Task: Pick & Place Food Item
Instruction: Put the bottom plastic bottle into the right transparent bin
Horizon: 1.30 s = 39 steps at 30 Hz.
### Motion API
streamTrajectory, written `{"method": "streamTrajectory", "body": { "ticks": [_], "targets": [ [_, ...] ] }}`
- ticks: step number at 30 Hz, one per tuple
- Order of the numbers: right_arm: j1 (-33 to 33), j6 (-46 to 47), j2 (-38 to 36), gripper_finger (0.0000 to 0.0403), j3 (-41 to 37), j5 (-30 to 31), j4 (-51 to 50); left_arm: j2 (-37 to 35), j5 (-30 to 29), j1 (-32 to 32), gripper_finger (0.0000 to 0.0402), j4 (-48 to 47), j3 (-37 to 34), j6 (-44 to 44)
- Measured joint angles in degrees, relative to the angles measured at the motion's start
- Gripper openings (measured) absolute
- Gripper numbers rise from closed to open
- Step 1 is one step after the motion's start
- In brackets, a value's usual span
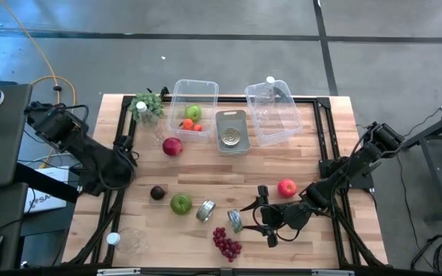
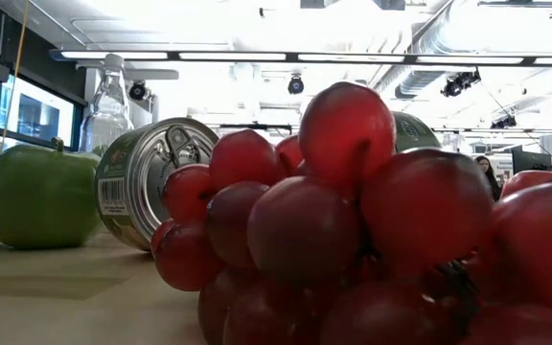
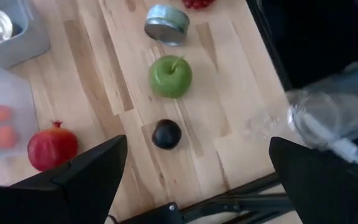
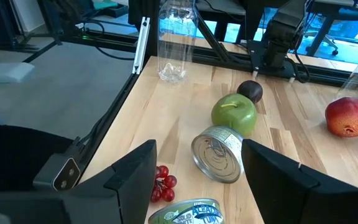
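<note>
Right tool point(image 1: 263, 217): fingers partly open, holding nothing, low over the tabletop point(image 1: 313, 165) just beside the red apple point(image 1: 286, 187). Left tool point(image 3: 194, 180): also open and empty, waiting well apart from the red apple, on the far side of the plum point(image 1: 157, 192).

Items, largest to smallest, placed from the red apple:
- Clear bins point(image 1: 271, 111), well apart, on either side of the grey tray point(image 1: 232, 131).
- Pomegranate point(image 1: 173, 146), well apart.
- Green apple point(image 1: 180, 203), across the tabletop.
- Two cans point(image 1: 206, 211), lying on their sides between green apple and right tool.
- Red grapes point(image 1: 226, 243), near the right tool.

Risks, as judged:
- The target food item is unclear, and the tool points toward the cans, not the red apple.
- A closing finger may nudge a can and set it rolling.
- A hard squeeze could crush the grapes.
- Round fruit may slip from the pads.
</note>
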Motion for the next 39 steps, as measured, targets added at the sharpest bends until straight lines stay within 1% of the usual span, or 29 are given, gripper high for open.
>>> {"method": "streamTrajectory", "body": {
  "ticks": [3,9,15,17,22,25,29,32,36,39],
  "targets": [
    [0.0,0.0,0.0,0.0226,0.0,0.0,0.0,-0.7,0.1,-0.9,0.0383,0.1,-3.4,1.8],
    [0.0,0.2,0.0,0.0226,0.0,0.0,0.3,-4.5,0.4,-4.2,0.0383,1.1,-8.8,-1.0],
    [-0.5,0.4,0.0,0.0226,0.0,0.4,0.9,-6.6,3.6,-10.8,0.0383,8.6,-12.0,-6.1],
    [-1.2,1.4,0.0,0.0226,0.0,0.4,2.1,-6.6,3.7,-13.8,0.0383,8.9,-13.4,-6.1],
    [-3.1,1.5,0.0,0.0226,0.0,0.3,6.5,-6.9,0.5,-21.1,0.0383,9.7,-16.1,-4.1],
    [-4.3,1.5,0.0,0.0226,0.0,0.2,8.7,-7.0,0.0,-25.1,0.0383,10.2,-16.6,-2.6],
    [-5.7,1.5,0.0,0.0226,0.0,0.2,10.2,-7.2,-2.8,-29.9,0.0383,10.6,-16.6,-2.7],
    [-6.4,1.5,0.0,0.0226,0.0,0.2,10.1,-7.3,-5.7,-32.5,0.0383,12.9,-16.6,-2.8],
    [-6.4,1.6,0.0,0.0226,0.0,0.2,10.0,-6.5,-6.4,-35.2,0.0383,16.8,-16.6,-2.3],
    [-6.4,3.9,0.0,0.0226,0.0,0.1,10.0,-5.5,-7.4,-36.2,0.0383,17.9,-16.6,-1.9]
  ]
}}
